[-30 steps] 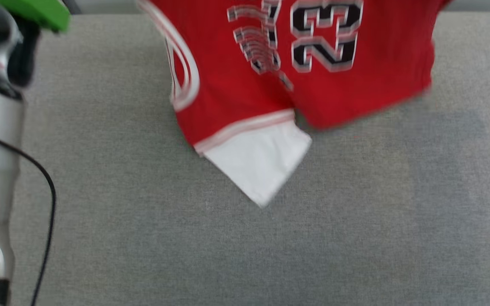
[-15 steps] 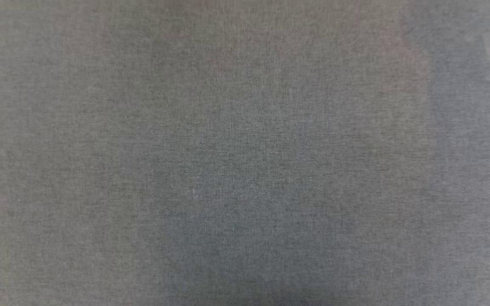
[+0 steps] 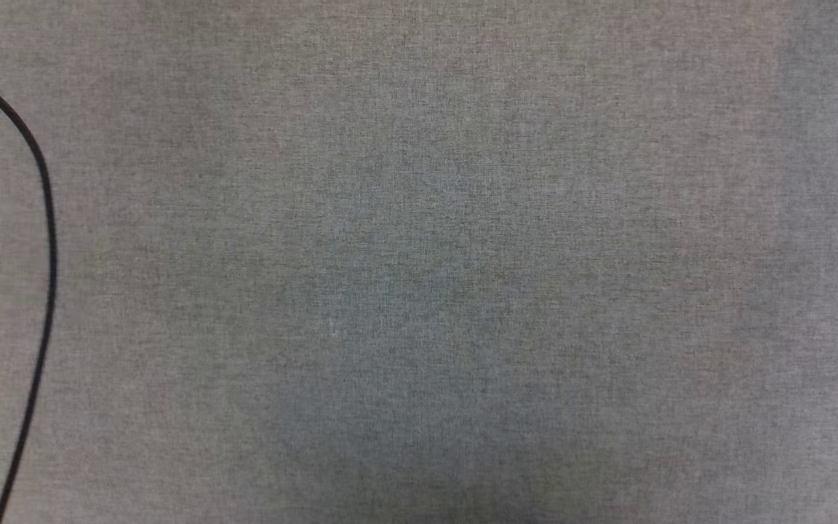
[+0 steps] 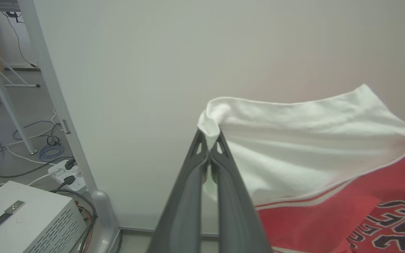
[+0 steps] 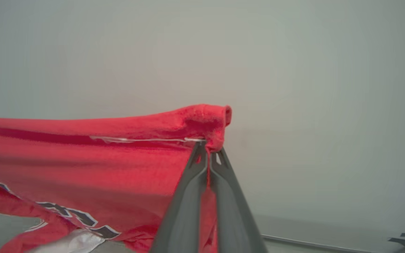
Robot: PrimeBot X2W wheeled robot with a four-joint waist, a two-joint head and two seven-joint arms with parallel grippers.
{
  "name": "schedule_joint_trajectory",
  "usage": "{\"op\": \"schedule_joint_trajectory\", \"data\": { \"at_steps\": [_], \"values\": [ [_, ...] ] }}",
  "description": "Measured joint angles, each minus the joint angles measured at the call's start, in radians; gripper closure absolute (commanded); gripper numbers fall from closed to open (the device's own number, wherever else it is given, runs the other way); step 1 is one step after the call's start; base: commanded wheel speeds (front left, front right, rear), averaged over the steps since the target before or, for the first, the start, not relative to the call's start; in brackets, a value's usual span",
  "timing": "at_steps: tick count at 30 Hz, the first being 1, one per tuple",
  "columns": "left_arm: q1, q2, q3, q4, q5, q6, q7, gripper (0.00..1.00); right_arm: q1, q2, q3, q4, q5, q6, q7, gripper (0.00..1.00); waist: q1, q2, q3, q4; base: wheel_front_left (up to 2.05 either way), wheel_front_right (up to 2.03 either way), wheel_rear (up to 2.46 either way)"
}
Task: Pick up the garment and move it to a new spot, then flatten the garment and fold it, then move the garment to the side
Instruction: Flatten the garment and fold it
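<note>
1. The left gripper [image 4: 209, 138] is pressed tight on a white sleeve corner of the garment [image 4: 311, 147]. The right gripper [image 5: 207, 147] pinches a red corner.
2. The garment hangs in the air, stretched between the two.
3. I think it is being carried to a new spot. To do it well, keep both pinches tight and the arms wide apart. Then lay it slowly on the grey bench [image 3: 419, 262] so it lands flat.
4. One second ago the head view had the garment over the bench. Now it has grey cloth and a black cable [image 3: 48, 240]. That camera may have tipped.
</note>
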Motion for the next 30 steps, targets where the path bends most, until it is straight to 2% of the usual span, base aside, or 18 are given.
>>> {"op": "schedule_joint_trajectory", "data": {
  "at_steps": [6, 10, 14, 19, 23, 30],
  "values": [
    [0.209, -0.008, -0.048, 0.003, -0.105, 0.0, -0.024, 1.0, 0.184, -0.001, 0.102, -0.017, 0.094, 0.0, -0.029, 1.0, 0.0, 0.0, -0.051, 0.001, 0.0, 0.0, 0.0],
    [0.388, -0.002, -0.078, -0.053, -0.17, 0.0, -0.037, 1.0, 0.329, -0.03, 0.157, -0.061, 0.157, 0.0, -0.051, 1.0, -0.0001, 0.0, -0.1, 0.0, 0.0, 0.0, 0.0],
    [0.6, 0.005, -0.098, -0.132, -0.22, -0.001, -0.044, 1.0, 0.53, -0.066, 0.195, -0.14, 0.272, 0.0, -0.041, 1.0, -0.0002, 0.0, -0.165, 0.003, 0.0, 0.0, 0.0],
    [0.85, 0.016, -0.053, -0.266, -0.235, -0.004, -0.044, 1.0, 0.772, -0.14, 0.231, -0.251, 0.365, 0.0, -0.003, 1.0, -0.0003, 0.0, -0.255, 0.009, 0.0, 0.0, 0.0],
    [1.039, 0.014, -0.007, -0.369, -0.226, 0.001, -0.044, 1.0, 0.932, -0.173, 0.22, -0.345, 0.413, 0.0, -0.002, 1.0, -0.0004, 0.0, -0.328, 0.013, 0.0, 0.0, 0.0],
    [1.325, 0.019, 0.037, -0.545, -0.219, 0.073, -0.044, 1.0, 1.192, -0.203, 0.178, -0.466, 0.422, 0.0, 0.004, 1.0, -0.0003, 0.0, -0.444, 0.017, 0.0, 0.0, 0.0]
  ]
}}
